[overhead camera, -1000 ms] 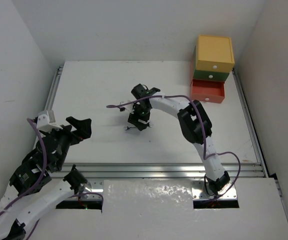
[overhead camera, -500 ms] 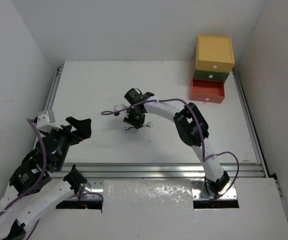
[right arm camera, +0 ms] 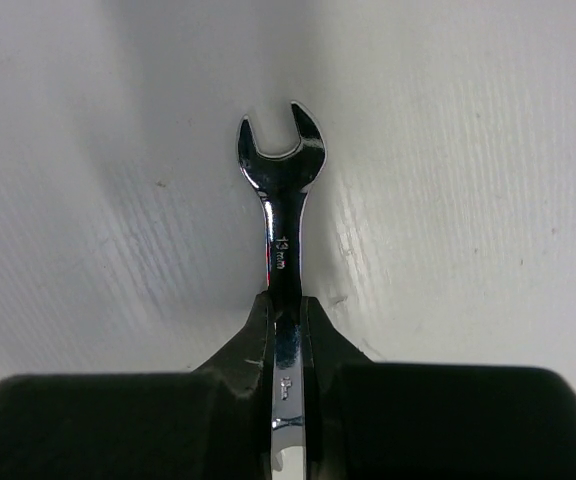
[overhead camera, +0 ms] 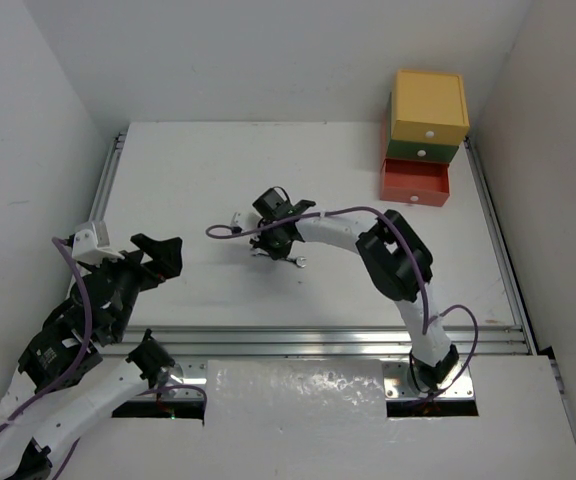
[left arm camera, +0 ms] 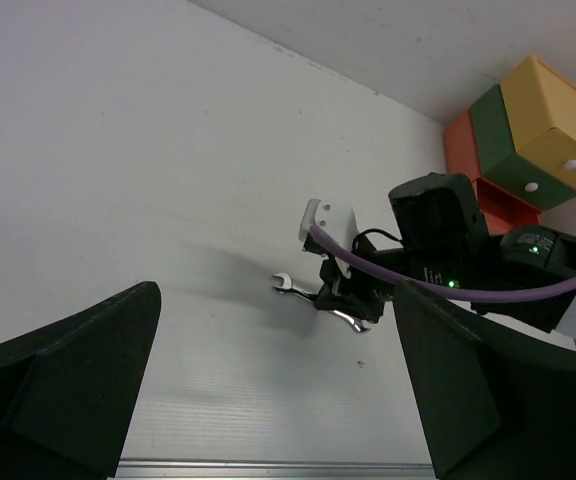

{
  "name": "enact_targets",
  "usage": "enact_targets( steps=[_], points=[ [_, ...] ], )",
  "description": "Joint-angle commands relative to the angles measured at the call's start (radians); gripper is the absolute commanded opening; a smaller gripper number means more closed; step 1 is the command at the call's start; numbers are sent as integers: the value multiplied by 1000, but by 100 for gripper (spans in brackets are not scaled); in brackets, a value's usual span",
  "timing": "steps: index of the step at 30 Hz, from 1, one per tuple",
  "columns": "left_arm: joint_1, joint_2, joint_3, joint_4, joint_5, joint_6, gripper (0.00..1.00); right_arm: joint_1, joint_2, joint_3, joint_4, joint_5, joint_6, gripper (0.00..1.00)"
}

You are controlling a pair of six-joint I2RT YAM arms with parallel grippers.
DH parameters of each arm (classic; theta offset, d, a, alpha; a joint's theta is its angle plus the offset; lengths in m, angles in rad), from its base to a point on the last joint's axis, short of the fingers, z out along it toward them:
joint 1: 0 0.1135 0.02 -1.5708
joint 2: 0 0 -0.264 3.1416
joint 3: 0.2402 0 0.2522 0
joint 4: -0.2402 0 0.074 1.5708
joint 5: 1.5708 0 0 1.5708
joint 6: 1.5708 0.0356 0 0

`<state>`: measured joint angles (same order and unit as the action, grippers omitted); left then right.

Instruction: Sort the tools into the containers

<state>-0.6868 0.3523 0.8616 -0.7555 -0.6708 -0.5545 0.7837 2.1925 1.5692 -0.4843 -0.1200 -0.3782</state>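
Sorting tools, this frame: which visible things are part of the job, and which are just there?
Job: silver wrench, clamped in the right gripper; yellow drawer, green drawer and orange-red drawer, stacked far right, the orange-red one pulled open.
Just there: purple cable; metal rail at the table's near edge; left gripper, open, holding nothing.

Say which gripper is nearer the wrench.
Right: the right gripper is shut on the wrench. The left gripper hangs open, well off to the left.
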Motion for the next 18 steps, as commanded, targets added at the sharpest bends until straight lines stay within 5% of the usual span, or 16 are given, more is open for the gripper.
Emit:
enact_targets(
  steps=[1, 11, 18],
  points=[
    [-3, 8, 4, 28, 5, 8, 100, 12, -83, -105, 175, 81, 189, 0],
    [-3, 10, 4, 28, 5, 10, 100, -219, -431, -402, 469, 72, 849, 0],
    [-5, -1, 4, 27, 2, 8, 100, -573, -566, -584, 660, 207, 1389, 0]
  ],
)
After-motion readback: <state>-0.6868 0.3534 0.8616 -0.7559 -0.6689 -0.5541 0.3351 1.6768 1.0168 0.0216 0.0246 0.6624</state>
